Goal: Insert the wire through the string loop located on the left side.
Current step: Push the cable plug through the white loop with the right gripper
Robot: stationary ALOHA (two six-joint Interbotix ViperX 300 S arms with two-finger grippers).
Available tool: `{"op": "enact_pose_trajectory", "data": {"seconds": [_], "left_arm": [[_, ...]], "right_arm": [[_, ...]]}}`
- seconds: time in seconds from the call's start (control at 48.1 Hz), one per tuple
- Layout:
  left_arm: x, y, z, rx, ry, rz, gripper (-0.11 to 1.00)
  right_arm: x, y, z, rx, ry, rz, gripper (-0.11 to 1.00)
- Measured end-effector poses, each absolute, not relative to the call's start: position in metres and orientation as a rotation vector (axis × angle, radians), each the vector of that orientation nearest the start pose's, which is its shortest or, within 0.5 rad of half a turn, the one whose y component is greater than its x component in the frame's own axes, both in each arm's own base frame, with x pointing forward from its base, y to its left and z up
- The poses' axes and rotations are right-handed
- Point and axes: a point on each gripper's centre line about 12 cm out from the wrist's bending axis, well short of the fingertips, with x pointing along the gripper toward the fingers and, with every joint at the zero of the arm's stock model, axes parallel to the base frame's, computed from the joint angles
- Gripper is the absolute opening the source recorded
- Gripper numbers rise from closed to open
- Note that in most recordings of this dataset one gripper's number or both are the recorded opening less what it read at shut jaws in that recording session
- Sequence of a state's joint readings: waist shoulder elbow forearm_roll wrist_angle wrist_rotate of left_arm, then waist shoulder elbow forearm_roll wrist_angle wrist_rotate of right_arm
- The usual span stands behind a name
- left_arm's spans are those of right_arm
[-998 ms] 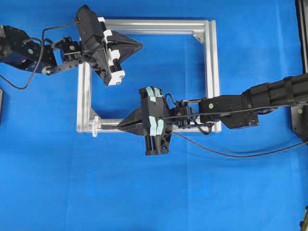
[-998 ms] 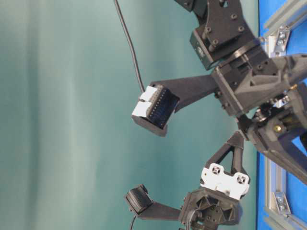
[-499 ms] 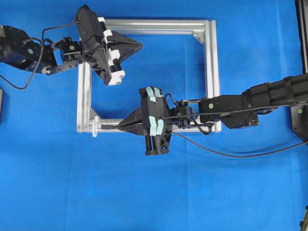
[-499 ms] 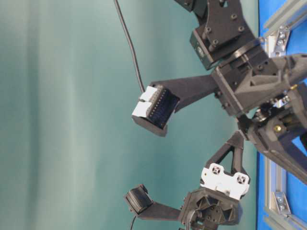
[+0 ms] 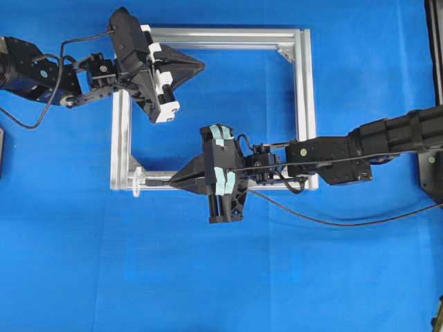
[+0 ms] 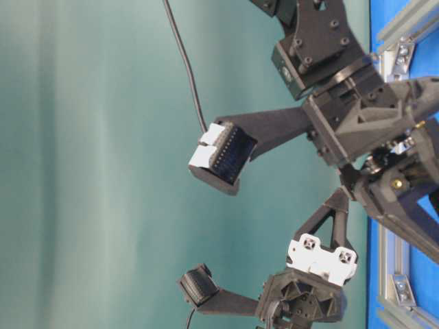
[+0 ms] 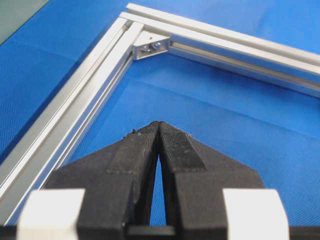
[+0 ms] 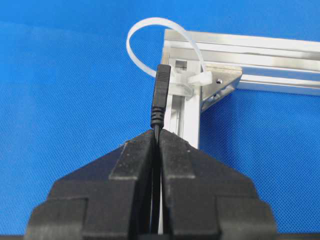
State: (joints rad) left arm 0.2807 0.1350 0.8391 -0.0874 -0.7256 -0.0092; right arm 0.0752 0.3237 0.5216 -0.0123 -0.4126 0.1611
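Right wrist view: right gripper (image 8: 156,145) clamps the thin black flexible wire (image 8: 160,95) just behind its stiff plug, tip at the whitish string loop (image 8: 150,30); grip suits limp cable. Left gripper (image 7: 159,131) closed, empty.

1. A blue cloth (image 5: 104,277) covers the whole table surface.
2. A square silver aluminium frame (image 5: 304,104) lies flat on the cloth, towards the far middle of the overhead view.
3. A triangular metal corner bracket (image 5: 285,53) sits inside the frame's far right corner; the left wrist view shows it with a small screw.
4. Another corner bracket (image 8: 220,86) sits inside the frame's near left corner, seen in the right wrist view.
5. A plain teal backdrop (image 6: 89,171) fills most of the table-level view.
6. A dark object (image 5: 428,173) lies at the right edge of the cloth, only partly visible.
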Motion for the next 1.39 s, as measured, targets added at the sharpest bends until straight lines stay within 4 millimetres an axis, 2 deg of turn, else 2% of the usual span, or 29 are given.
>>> {"op": "enact_pose_trajectory", "data": {"seconds": [0.291, 1.04, 1.394], "left_arm": [[0.364, 0.112, 0.138, -0.102, 0.240, 0.346, 0.00], [0.364, 0.112, 0.137, -0.104, 0.243, 0.346, 0.00], [0.363, 0.112, 0.137, -0.102, 0.245, 0.346, 0.00]], "right_arm": [[0.459, 0.035, 0.119, 0.132, 0.436, 0.046, 0.00], [0.508, 0.032, 0.113, 0.123, 0.414, 0.042, 0.00], [0.510, 0.032, 0.114, 0.121, 0.414, 0.043, 0.00]]}}
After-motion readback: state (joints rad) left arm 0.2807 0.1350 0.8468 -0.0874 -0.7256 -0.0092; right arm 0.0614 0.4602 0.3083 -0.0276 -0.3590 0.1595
